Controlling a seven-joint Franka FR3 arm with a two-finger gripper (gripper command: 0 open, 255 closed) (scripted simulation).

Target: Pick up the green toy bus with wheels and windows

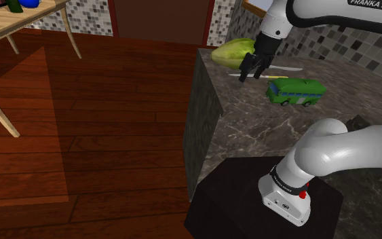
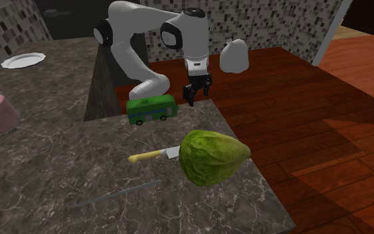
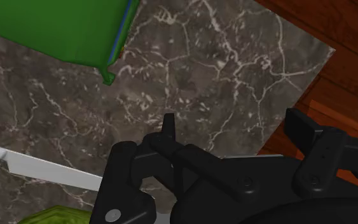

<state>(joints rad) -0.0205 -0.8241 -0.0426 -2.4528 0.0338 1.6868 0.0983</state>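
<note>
Looks to me like it's on the approach step, no grab yet. The gripper [image 1: 253, 68] hangs above the marble counter [image 1: 250, 129] with its jaws apart and nothing between them. The green toy bus [image 1: 296, 92] stands on its wheels on the counter, off to one side of the jaws and lower down, near but not touching. Off the other side of the jaws lie a knife [image 2: 153, 155] with a yellow handle and a head of lettuce [image 2: 213, 155]. I reckon the next move is to shift across until the bus body sits under the jaws, turn the wrist so they straddle its narrow width, then drop and close. The arm reaches out from the stand [image 1: 230, 197], elbow bent, hand pointing pretty much straight down.
</note>
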